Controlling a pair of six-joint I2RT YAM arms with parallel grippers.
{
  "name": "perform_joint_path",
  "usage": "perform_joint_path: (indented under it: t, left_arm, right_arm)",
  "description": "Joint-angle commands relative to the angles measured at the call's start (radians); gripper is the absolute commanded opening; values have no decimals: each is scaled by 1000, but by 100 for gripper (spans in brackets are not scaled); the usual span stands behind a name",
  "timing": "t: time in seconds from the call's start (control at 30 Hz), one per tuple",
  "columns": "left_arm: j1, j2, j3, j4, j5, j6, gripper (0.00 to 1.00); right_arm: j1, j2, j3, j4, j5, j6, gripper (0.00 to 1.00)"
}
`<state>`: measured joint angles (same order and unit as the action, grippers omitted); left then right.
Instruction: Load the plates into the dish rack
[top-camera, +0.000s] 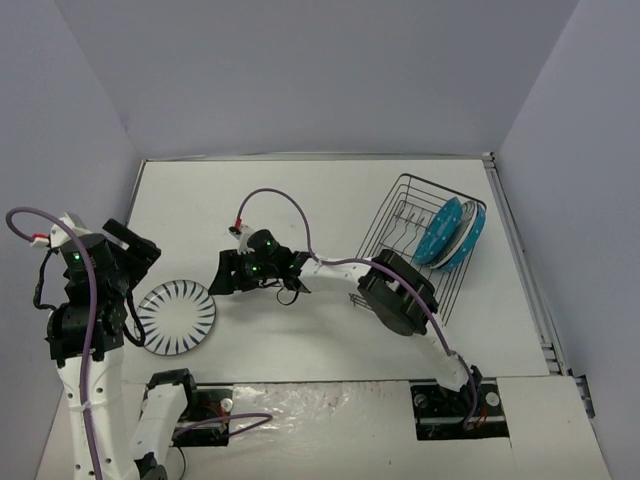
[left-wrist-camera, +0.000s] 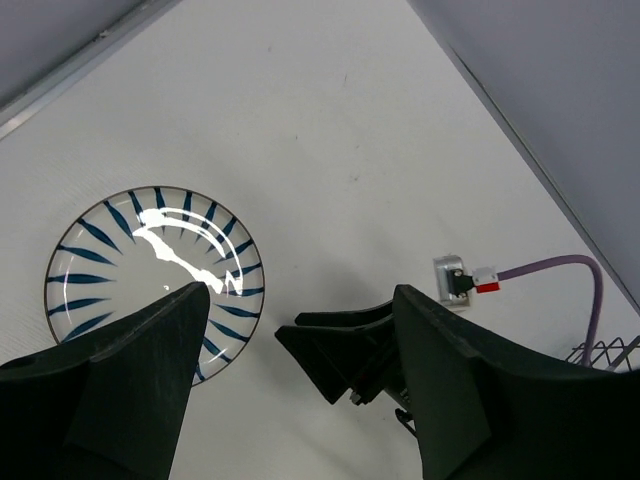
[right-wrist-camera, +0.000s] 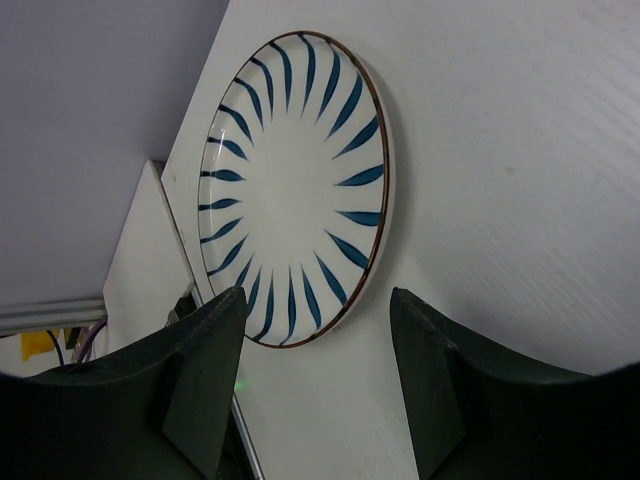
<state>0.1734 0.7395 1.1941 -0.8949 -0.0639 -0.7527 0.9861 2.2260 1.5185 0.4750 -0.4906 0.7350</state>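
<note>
One white plate with dark radial stripes (top-camera: 177, 317) lies flat on the table at the left; it also shows in the left wrist view (left-wrist-camera: 150, 270) and the right wrist view (right-wrist-camera: 295, 190). The black wire dish rack (top-camera: 400, 215) stands at the right with two teal-blue dotted plates (top-camera: 450, 235) upright in it. The second striped plate is not in view. My right gripper (top-camera: 220, 278) is open and empty just right of the striped plate, pointing at its rim (right-wrist-camera: 315, 305). My left gripper (top-camera: 138, 250) is open and empty above the plate's far left side (left-wrist-camera: 300, 295).
Grey walls enclose the table on three sides. A purple cable (top-camera: 280, 200) loops over the middle of the table from the right wrist, with a small connector (left-wrist-camera: 460, 278). The right arm's elbow (top-camera: 400, 295) sits close to the rack's near left side.
</note>
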Motion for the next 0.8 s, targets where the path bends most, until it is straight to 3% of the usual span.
perform_joint_path:
  t: [0.0, 0.43, 0.77]
  left_arm:
    - [8, 8, 90, -22, -42, 93, 71]
    - [8, 4, 123, -24, -8, 115, 72]
    - [8, -2, 148, -30, 8, 128, 73]
  right_arm:
    - [30, 34, 80, 92, -53, 26, 56]
    - [54, 136, 142, 55, -37, 22, 54]
    - [57, 200, 198, 24, -19, 27, 45]
